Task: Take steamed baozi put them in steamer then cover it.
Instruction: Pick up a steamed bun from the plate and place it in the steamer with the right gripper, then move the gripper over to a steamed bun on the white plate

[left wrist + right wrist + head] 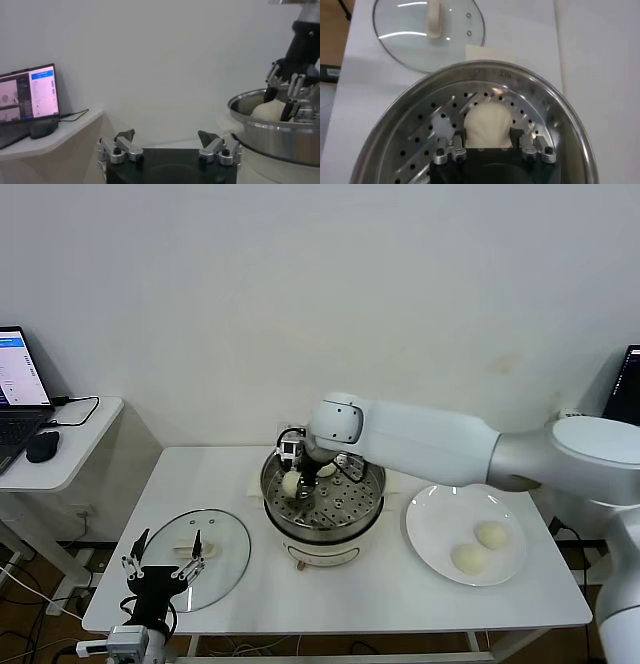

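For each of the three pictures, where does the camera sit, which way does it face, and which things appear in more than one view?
Head view: from the robot's head, down at the table; right arm reaches into the steamer, left gripper over the cover.
Left wrist view: level toward the back wall, laptop at the left edge; own open fingers show.
Right wrist view: down into the steamer; right gripper around a baozi.
Shared: steamer and this baozi in all three; cover in head and right wrist views.

steamer [560,115]: polished, mirror-bright steel (tray perforated)
baozi [487,125]: smooth matt dough
cover [410,37]: clear glossy glass, metal rim
plate [430,534]: glossy white
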Tool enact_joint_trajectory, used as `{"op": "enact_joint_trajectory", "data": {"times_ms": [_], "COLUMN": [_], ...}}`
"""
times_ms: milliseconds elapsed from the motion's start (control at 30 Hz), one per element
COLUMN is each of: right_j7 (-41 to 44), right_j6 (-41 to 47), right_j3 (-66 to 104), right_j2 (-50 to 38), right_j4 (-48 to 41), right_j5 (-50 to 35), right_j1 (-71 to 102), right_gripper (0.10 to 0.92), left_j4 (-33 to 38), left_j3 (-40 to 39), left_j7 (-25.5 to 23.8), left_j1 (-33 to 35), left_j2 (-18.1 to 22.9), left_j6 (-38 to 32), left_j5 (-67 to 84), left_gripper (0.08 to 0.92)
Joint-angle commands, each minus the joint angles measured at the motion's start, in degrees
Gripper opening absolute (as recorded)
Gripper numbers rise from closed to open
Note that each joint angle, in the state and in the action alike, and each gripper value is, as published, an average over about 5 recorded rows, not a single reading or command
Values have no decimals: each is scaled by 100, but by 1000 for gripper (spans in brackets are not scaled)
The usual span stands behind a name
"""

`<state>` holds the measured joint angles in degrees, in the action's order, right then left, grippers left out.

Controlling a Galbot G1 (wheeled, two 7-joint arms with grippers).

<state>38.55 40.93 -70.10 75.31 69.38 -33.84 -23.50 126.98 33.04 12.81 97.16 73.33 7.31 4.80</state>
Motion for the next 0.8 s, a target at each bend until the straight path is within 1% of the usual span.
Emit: {"op": "enact_joint_trajectory", "data": {"times_ms": [33,233,333,500,633,700,800], "right_j7": [-77,258,599,1339,1930,2263,2699], "right_j6": [64,57,-14,-319,-618,-875,-1384], "right_j3": [-4,51,63,-30,-157,-266,-383], "right_j2": [282,136,-151,-1022,-1968,-2504,-3256], "right_j4": [-321,-209,60,690,1240,1578,2015], "right_j5": [30,152,157,149,225,434,996], "right_j1": [161,-52,-417,-1252,-1734,-1897,-1969], "right_gripper": [594,758,809,822,823,823,823], "left_j4": [-7,3,30,129,183,215,252], "left_j3": [1,0,-9,-6,4,5,0], "left_j7": [-1,3,2,-3,-3,-2,-3], "left_j1": [2,-17,-13,18,44,67,100], "left_j2": [4,6,-8,-68,-103,-113,-124], "left_j6": [-3,-2,3,15,23,26,30], "left_j5": [3,15,11,10,10,9,-1], "left_gripper": [823,823,823,823,823,823,823]}}
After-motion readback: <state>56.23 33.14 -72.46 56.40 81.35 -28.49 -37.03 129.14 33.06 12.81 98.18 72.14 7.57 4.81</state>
